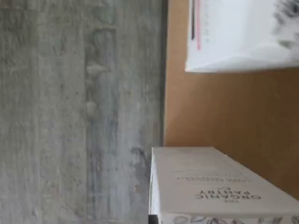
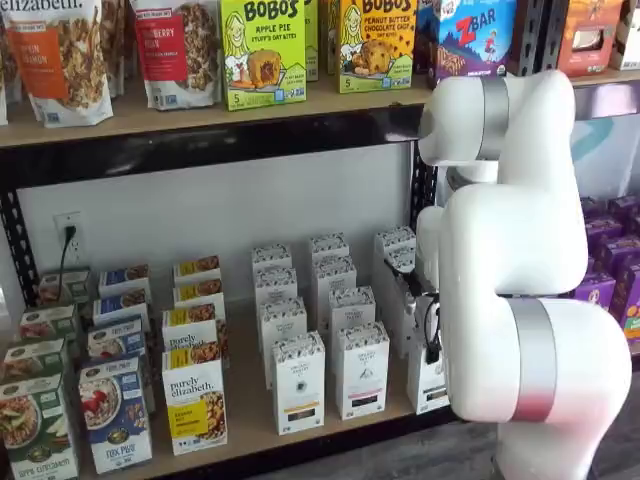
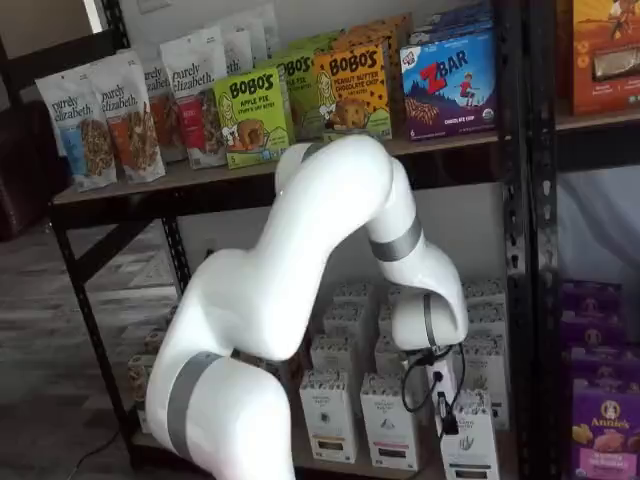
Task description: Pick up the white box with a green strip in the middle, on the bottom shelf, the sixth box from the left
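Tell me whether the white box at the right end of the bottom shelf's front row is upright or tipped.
Upright. In both shelf views the white box stands on the bottom shelf, level with its neighbours, with the arm down at it.

**White box: front row, right end of bottom shelf**

- White box (image 3: 470,445): tall narrow white carton with a dark-speckled band around the top and a dark strip low on the front. The strip's green is hard to confirm.
- Pose: upright, front face outward, standing at the front edge of the board, rightmost in the front row of like cartons.
- In a shelf view (image 2: 424,385) only its lower left part shows.
- Bottom shelf (image 2: 250,415): pale wooden board with a black front rail and black perforated uprights. It carries rows of upright cartons.
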You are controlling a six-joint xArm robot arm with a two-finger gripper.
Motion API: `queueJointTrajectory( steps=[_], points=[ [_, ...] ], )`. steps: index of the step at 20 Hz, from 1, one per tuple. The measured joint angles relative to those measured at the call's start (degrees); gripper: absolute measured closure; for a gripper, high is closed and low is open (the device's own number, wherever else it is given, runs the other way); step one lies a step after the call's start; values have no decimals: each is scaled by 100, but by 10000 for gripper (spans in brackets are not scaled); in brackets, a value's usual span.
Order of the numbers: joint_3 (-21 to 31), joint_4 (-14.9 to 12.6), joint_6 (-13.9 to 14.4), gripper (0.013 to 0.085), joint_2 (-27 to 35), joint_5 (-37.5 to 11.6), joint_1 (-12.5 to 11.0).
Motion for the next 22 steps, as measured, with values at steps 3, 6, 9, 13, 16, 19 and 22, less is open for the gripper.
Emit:
queueJointTrajectory(
  steps=[3,6,9,13,16,19,22],
  points=[
    [389,-444,413,450,-184,-185,-33],
    [814,-448,451,450,-429,-300,-13],
    [1235,-269,331,450,-707,-404,28],
    [1823,-337,452,450,-1141,-507,67],
    [2280,-598,719,450,-1487,-608,70],
    [2816,-738,907,450,-1930,-683,116],
    [3394,-861,1115,450,-2471,-725,204]
  ],
)
